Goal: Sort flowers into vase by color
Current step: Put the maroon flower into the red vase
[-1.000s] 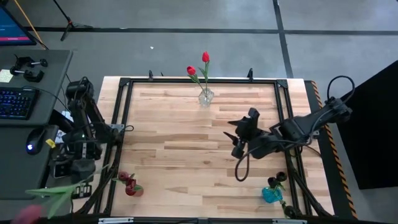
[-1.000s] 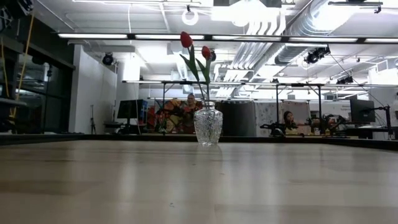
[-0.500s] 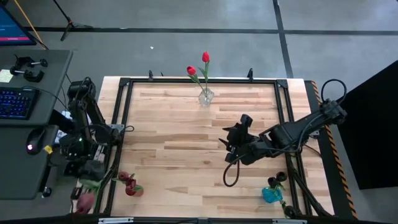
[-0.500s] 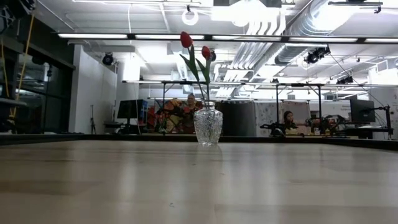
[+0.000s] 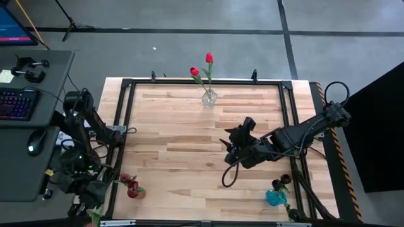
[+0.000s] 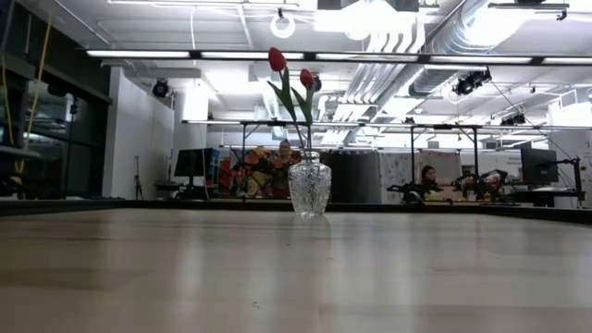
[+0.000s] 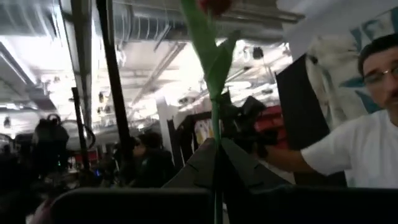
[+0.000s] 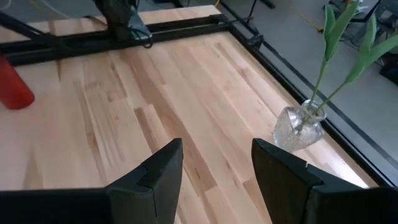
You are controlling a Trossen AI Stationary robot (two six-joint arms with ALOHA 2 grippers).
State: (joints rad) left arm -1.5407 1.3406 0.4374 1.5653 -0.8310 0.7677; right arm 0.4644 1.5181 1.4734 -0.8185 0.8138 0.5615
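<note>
While the left gripper (image 7: 214,163), off the desk's (image 5: 189,132) near-left corner, pinches a tulip stem (image 7: 214,93), the right gripper (image 8: 214,168) hovers empty, part-open, mid-desk; next, carrying to a matching vase.

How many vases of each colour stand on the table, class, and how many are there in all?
Clear glass vase: 1
Red vase: 1
Blue vase: 1
Total: 3
</note>
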